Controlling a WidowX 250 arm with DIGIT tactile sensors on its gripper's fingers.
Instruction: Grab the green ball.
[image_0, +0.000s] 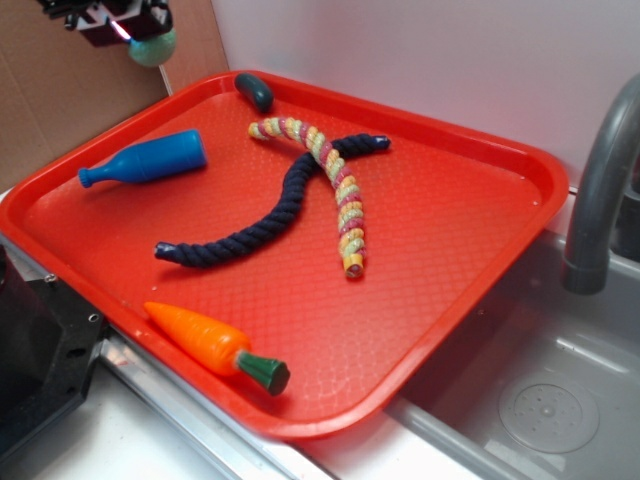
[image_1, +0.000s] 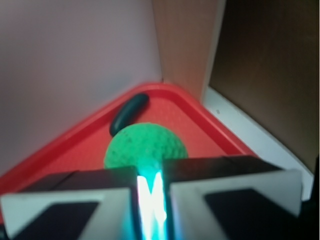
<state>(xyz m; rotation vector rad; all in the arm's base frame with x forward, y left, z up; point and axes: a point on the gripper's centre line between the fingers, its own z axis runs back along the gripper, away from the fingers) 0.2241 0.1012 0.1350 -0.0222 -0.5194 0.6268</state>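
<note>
Holding the green ball (image_0: 153, 48) clamped in my gripper (image_0: 140, 35), raised above the red tray's (image_0: 440, 250) far corner.

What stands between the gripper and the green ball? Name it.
Nothing visible does. The green ball already sits at the gripper, raised above the red tray's back corner. The wrist view shows it right against the fingers, with the dark green oblong toy lying beyond it.
</note>
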